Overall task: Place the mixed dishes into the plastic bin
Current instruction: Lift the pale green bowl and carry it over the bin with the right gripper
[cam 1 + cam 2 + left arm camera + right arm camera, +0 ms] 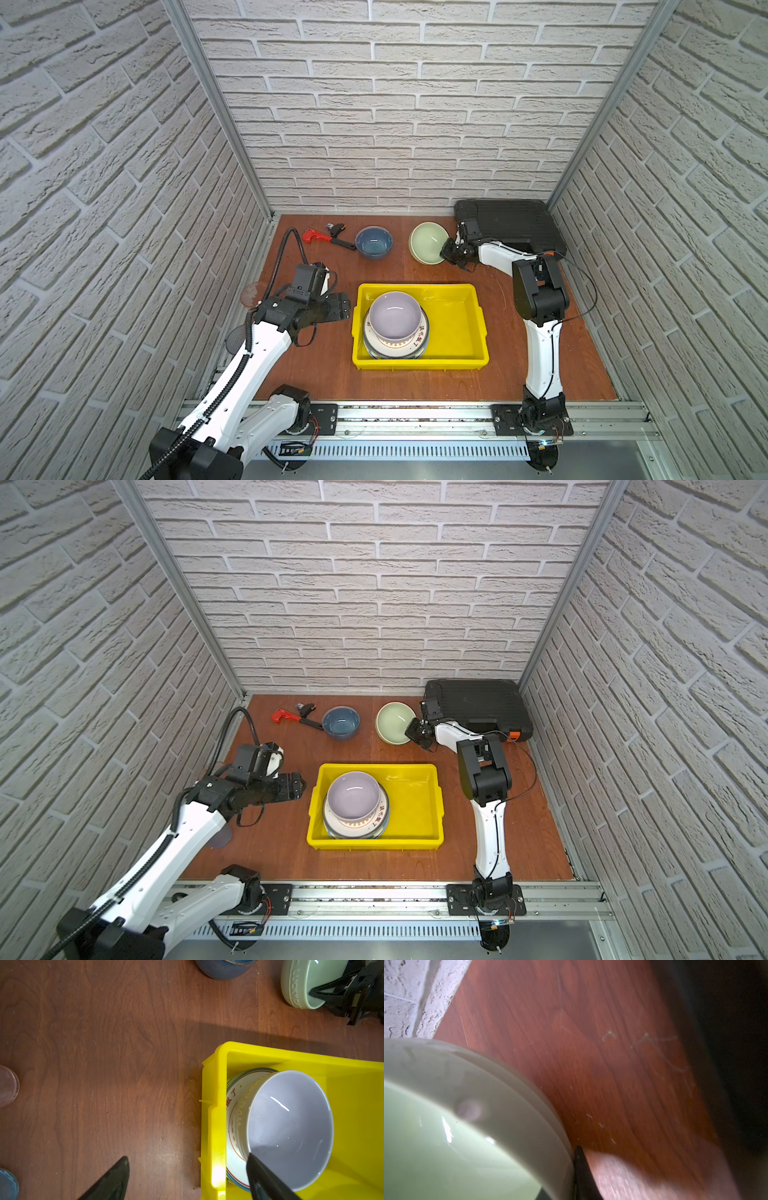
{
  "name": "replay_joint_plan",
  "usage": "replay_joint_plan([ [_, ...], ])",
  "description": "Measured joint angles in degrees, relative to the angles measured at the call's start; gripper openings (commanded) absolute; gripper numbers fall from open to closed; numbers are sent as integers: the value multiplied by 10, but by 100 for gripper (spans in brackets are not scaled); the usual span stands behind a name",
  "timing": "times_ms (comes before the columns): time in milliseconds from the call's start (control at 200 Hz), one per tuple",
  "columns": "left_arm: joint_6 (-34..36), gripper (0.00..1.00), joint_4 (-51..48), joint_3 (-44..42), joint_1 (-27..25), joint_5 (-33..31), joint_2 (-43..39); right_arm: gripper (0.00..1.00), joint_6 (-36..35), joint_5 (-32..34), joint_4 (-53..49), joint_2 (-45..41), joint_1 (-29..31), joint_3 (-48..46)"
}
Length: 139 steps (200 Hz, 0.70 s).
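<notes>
The yellow plastic bin (415, 286) (374, 766) (216, 1105) sits mid-table. In it a lilac bowl (395, 313) (291, 1126) rests on stacked printed plates (417, 345) (231, 1126). My left gripper (347, 305) (301, 787) (187, 1157) hovers open by the bin's left wall, holding nothing. At the back, my right gripper (446, 249) (411, 729) (566, 1167) is shut on the rim of the pale-green bowl (428, 243) (395, 723) (446, 1147), which is tilted. The dark-blue bowl (374, 242) (340, 723) stands to its left. Two tinted tumblers (8, 1086) (8, 1184) stand at the table's left edge, partly hidden by my left arm in both top views.
A red-and-black wrench (320, 237) (291, 717) lies at the back left, beside the dark-blue bowl. A black case (511, 224) (478, 704) fills the back right corner behind my right arm. Brick walls enclose three sides of the wooden table.
</notes>
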Motion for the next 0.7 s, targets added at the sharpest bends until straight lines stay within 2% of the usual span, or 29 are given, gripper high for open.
replay_joint_plan([
  [300,2,91,5,0,0,7,-5,6,-35,-1,-70,-45,-1,-4],
  [435,2,96,5,0,1,4,-10,6,-61,-9,-104,-81,-1,5],
  [695,9,98,5,0,10,-11,-10,6,-153,-14,-204,-188,14,38],
])
